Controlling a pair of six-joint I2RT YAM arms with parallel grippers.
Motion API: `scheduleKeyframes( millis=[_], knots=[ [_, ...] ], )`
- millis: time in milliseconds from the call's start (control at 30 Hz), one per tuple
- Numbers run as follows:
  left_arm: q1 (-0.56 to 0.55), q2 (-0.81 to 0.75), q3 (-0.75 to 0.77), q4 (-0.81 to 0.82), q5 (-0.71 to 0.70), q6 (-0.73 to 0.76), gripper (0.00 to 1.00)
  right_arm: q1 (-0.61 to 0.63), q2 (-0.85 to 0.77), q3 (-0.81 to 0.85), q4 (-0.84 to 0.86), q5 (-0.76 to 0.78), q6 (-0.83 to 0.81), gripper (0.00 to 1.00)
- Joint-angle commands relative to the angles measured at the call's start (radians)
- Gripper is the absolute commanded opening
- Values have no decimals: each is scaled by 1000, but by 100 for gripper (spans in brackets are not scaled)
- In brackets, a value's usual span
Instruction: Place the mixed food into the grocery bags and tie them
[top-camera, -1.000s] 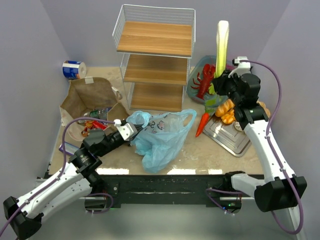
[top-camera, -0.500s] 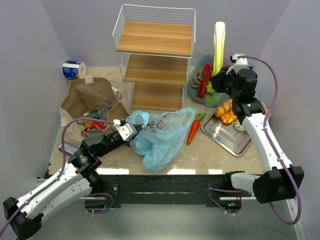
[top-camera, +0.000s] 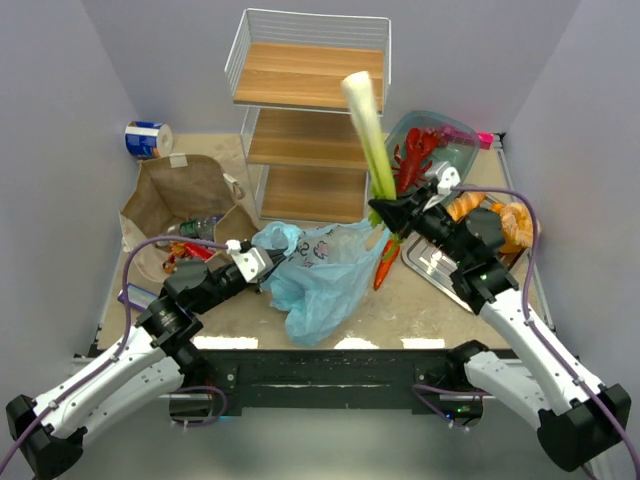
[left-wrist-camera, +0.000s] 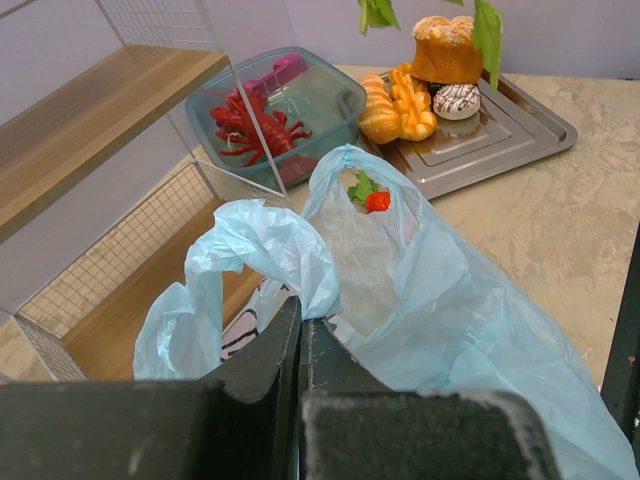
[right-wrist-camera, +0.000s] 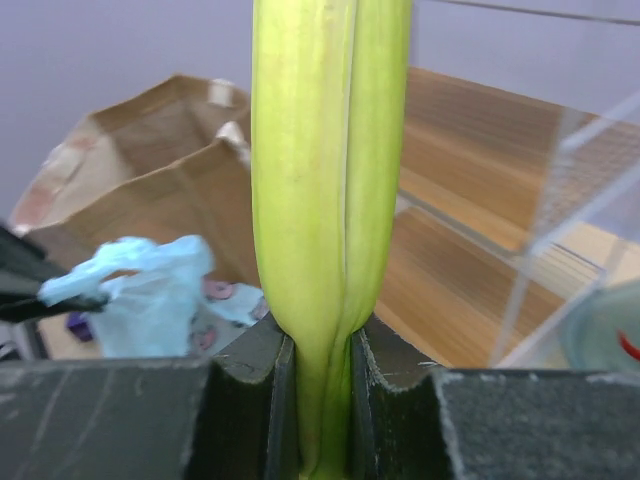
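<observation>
My right gripper (top-camera: 386, 213) is shut on the green-white leek (top-camera: 371, 145), whose white end leans up and left in front of the rack; the wrist view shows the jaws clamped on the leek's stalk (right-wrist-camera: 325, 200). It hangs just right of the light-blue plastic bag (top-camera: 320, 268). My left gripper (top-camera: 262, 266) is shut on that bag's left edge (left-wrist-camera: 262, 250) and holds it up. The brown paper bag (top-camera: 185, 195) stands open at the left with some food items (top-camera: 192, 247) inside. The red lobster (top-camera: 415, 155) lies in the teal dish. Orange-brown breads (top-camera: 482, 215) sit on the metal tray (top-camera: 445, 268).
A carrot (top-camera: 385, 262) lies on the table between the plastic bag and the tray. A wire rack with wooden shelves (top-camera: 315, 110) stands at the back middle. A blue-and-white roll (top-camera: 148, 138) sits in the far left corner. The teal dish (left-wrist-camera: 335, 95) is beside the rack.
My right arm has swung left and down with the leek, from above the dish to beside the plastic bag; the leek now tilts left. The carrot shifted left. The left arm held still.
</observation>
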Motion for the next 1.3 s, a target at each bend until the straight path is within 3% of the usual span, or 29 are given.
scheduleKeyframes(
  millis=[0,67,400,567,767,900,1133,1267],
  knots=[
    [6,-22,19,33,18,19,0,63,26,-66,300,-83,-22,0],
    [9,-31,17,32,21,18,0,83,67,-95,409,-93,-31,0],
    [21,-53,13,32,27,28,0,161,374,-121,641,-242,-63,0],
    [29,-57,8,32,24,35,0,232,468,-184,805,-271,-16,0],
    [38,-56,9,21,-45,41,0,322,517,-285,859,-261,24,0],
    [41,-77,0,30,-154,38,0,338,451,-370,788,-213,14,0],
    [72,-94,-4,47,-192,16,0,361,315,-448,583,-147,27,0],
    [98,-94,-4,47,-211,4,0,381,264,-522,567,-98,73,0]
  ],
)
